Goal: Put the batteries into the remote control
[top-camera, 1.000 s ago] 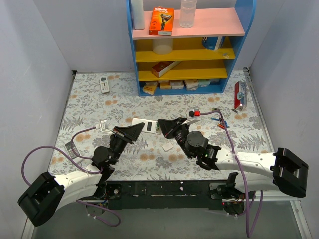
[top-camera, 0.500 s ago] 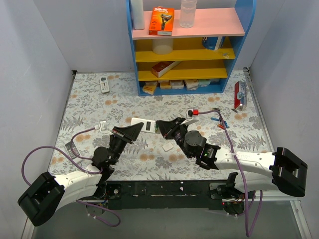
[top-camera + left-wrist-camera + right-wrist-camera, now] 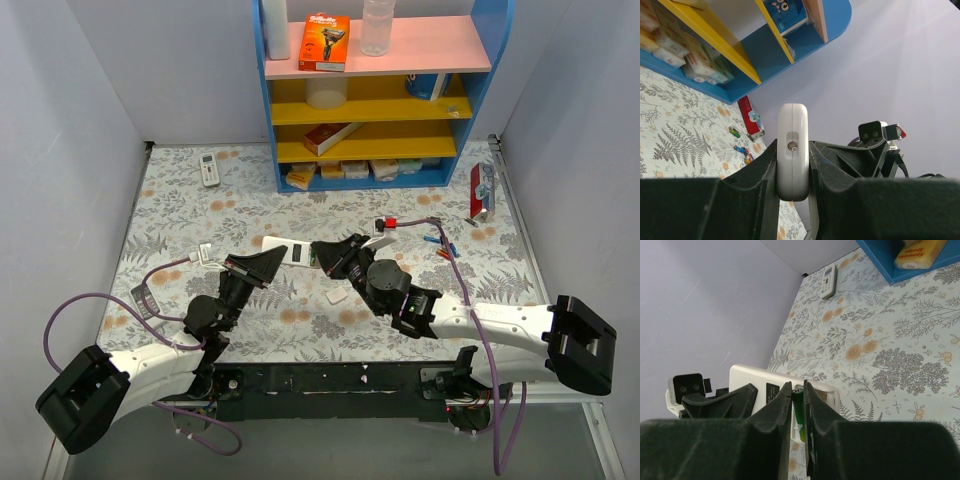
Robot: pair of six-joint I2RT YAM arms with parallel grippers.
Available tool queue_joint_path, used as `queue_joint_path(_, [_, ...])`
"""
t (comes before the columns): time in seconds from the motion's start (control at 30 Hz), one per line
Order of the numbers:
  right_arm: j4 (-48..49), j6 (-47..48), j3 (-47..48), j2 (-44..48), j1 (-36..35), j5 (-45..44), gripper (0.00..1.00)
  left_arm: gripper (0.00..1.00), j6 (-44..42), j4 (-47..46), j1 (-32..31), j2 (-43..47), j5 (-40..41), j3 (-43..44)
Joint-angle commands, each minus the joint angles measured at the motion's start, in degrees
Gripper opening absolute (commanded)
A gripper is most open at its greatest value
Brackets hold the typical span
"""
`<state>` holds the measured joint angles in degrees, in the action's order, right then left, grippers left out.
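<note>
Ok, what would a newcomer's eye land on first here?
The two arms meeting mid-table: the left end effector clamps the white remote, and the right end effector holds a green battery up to it. Behind them, the blue and yellow shelf stands out at the far edge, with loose batteries on the table to the right.
</note>
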<state>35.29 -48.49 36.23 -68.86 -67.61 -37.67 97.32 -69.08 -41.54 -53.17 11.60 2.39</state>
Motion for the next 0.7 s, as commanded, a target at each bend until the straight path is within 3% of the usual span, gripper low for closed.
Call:
queue_joint_path(0.0, [-2.68,-1.87,2.97,-1.01,-0.41,0.49,0.2,0.0,1.56,-6.51,-0.47,0.17,0.45,-2.22])
queue_joint_path(0.23, [-3.38,-2.22,3.59,-1.63,-0.41,0.14,0.31,0.0,2.35,-6.68,-0.47,0.34,1.41,-3.62])
queue_joint_path(0.5, [-5.58,-3.45,4.55,-1.89,-0.41,-0.65,0.33,0.0,5.07,-6.33,-0.47,0.43,2.82,-4.94])
queue_joint_path(0.67, [-7.86,-3.28,5.61,-1.63,-0.41,-1.27,0.46,0.0,6.22,-6.86,-0.47,-0.01,3.43,-5.73])
